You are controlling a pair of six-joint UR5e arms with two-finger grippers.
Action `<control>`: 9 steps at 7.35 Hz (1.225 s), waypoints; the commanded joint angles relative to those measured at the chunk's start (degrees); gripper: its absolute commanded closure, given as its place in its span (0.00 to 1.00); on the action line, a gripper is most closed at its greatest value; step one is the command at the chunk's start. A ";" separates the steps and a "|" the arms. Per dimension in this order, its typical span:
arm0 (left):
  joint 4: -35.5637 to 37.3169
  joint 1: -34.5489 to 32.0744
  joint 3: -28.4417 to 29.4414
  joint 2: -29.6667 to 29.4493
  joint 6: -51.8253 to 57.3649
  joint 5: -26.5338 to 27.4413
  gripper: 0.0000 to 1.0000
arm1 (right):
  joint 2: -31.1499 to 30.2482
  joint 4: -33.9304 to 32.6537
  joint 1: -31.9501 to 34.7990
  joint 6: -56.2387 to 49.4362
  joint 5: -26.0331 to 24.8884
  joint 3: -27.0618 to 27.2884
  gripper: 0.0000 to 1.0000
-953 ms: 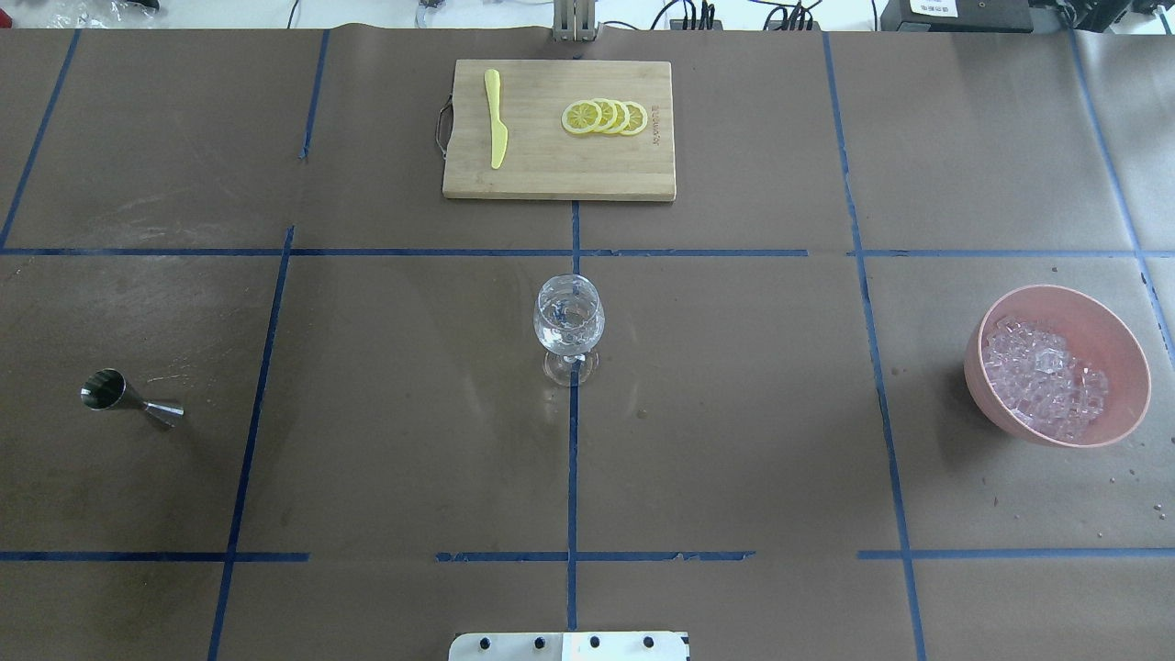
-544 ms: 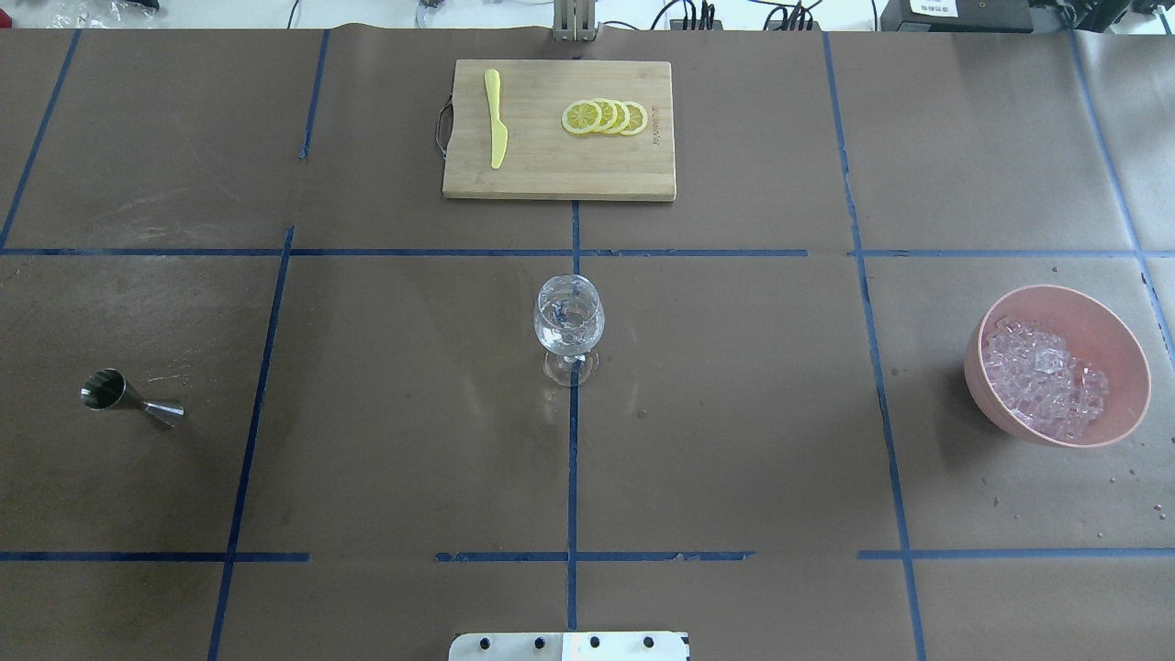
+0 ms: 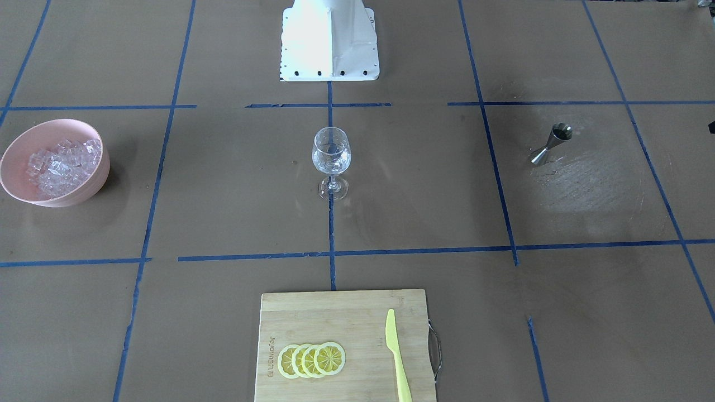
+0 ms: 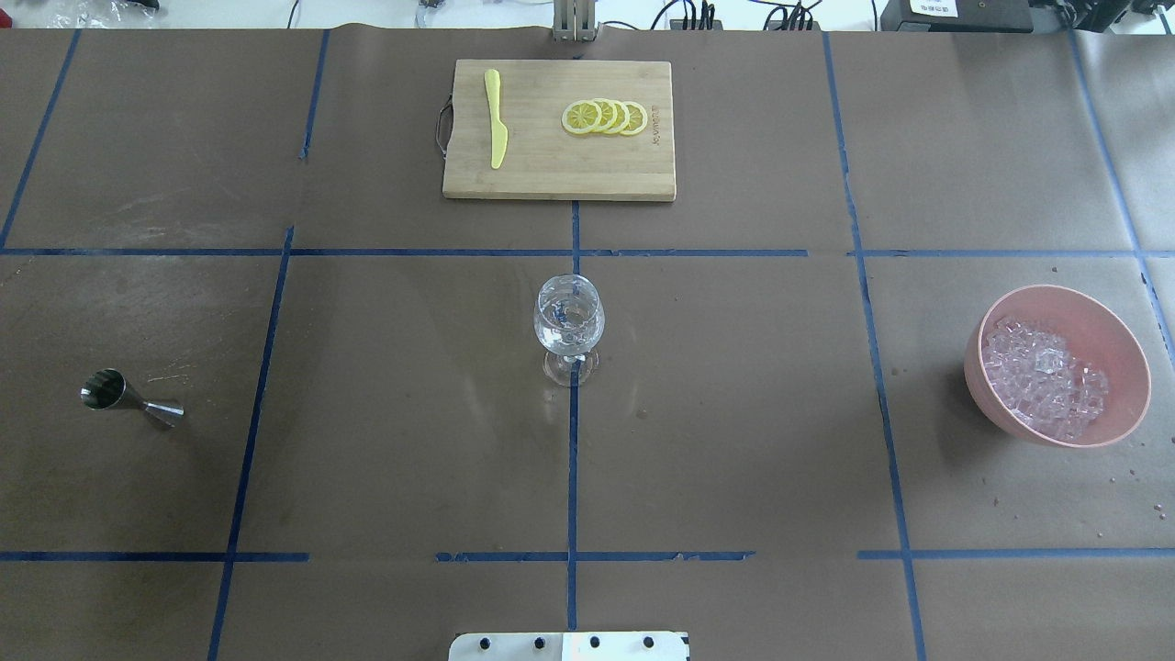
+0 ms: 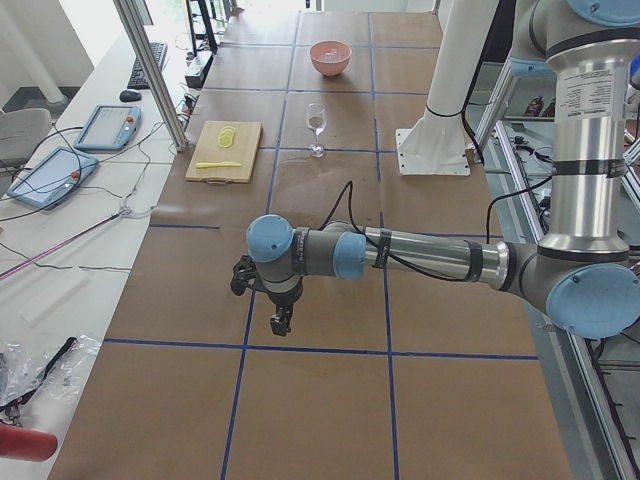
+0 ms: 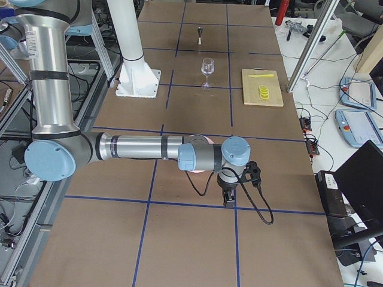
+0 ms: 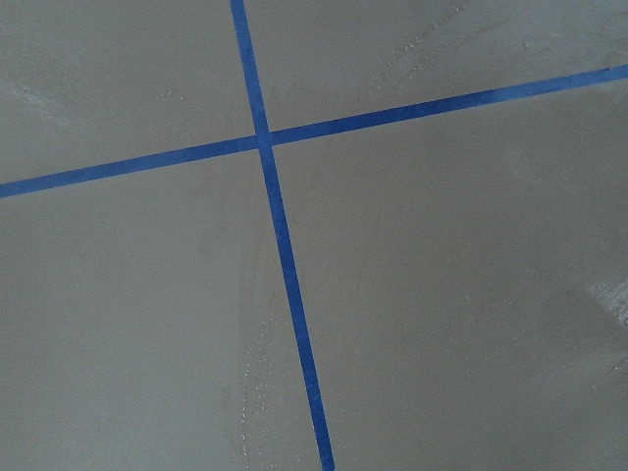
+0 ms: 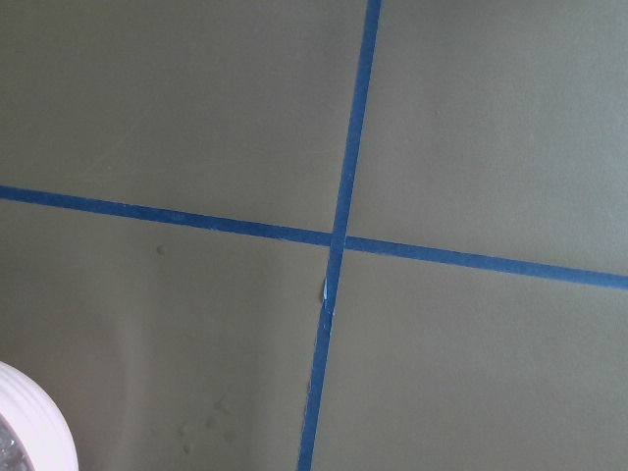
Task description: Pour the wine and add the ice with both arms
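Observation:
A clear stemmed glass (image 4: 569,317) stands upright at the table's middle, with glinting clear contents in its bowl; I cannot tell wine from ice inside it. The ice (image 4: 1042,381) is a heap of small clear cubes in a pink bowl (image 4: 1102,321) at the right. Neither gripper shows in the overhead view. My left gripper (image 5: 280,325) hangs well above bare table far from the glass (image 5: 316,120), and my right gripper (image 6: 229,200) points down just past the bowl. From these side views I cannot tell whether either is open or shut.
A steel jigger (image 4: 124,397) stands at the left. At the far side, a wooden cutting board (image 4: 558,174) carries lemon slices (image 4: 604,117) and a yellow knife (image 4: 496,119). Small droplets (image 4: 1134,477) dot the paper near the bowl. The white robot base (image 3: 329,39) is in front of the glass.

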 commanded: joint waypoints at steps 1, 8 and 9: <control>-0.15 -0.05 0.34 -0.38 -0.36 -0.61 0.00 | -0.57 0.12 -0.61 -0.14 0.69 -0.19 0.00; -35.51 19.33 -7.83 -0.02 -34.14 2.77 0.00 | -1.36 6.18 -3.16 0.03 7.81 -0.37 0.00; -35.91 22.94 -11.76 0.85 -38.81 9.51 0.00 | -1.36 6.27 -3.16 0.03 7.81 -0.37 0.00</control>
